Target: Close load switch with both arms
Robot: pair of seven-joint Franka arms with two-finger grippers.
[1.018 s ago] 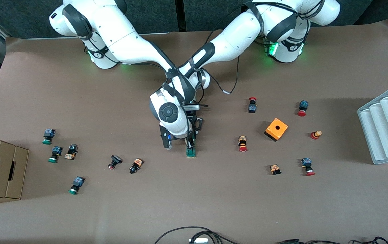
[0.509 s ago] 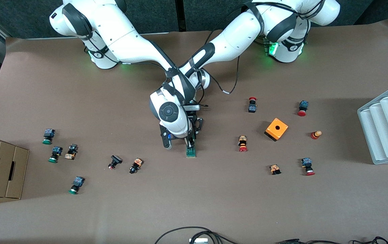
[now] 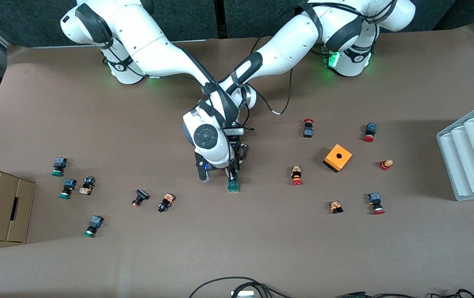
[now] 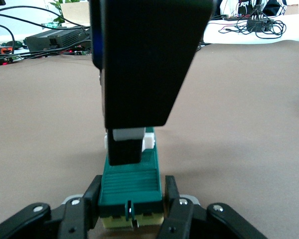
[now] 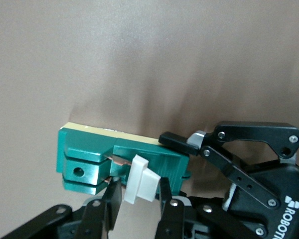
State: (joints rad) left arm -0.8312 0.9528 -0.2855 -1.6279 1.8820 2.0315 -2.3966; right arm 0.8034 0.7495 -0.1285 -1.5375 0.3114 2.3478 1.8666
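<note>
Load switch (image 3: 233, 184) at table centre, mostly hidden in front view by crossed wrists. Left gripper (image 4: 132, 211) clamped on switch's body end. Right gripper (image 5: 137, 196) pinching white lever (image 5: 141, 184); fingertips cut off at frame edge. Orange cube (image 3: 338, 157) at 3 o'clock. Versus earlier frame: no visible shift.

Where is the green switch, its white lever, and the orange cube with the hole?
load switch (image 5: 89, 154): right wrist view, on its green body.
white lever (image 5: 142, 181): right wrist view, on the white piece's flat face.
orange cube (image 3: 340, 159): front view, on its orange top beside the hole.
</note>
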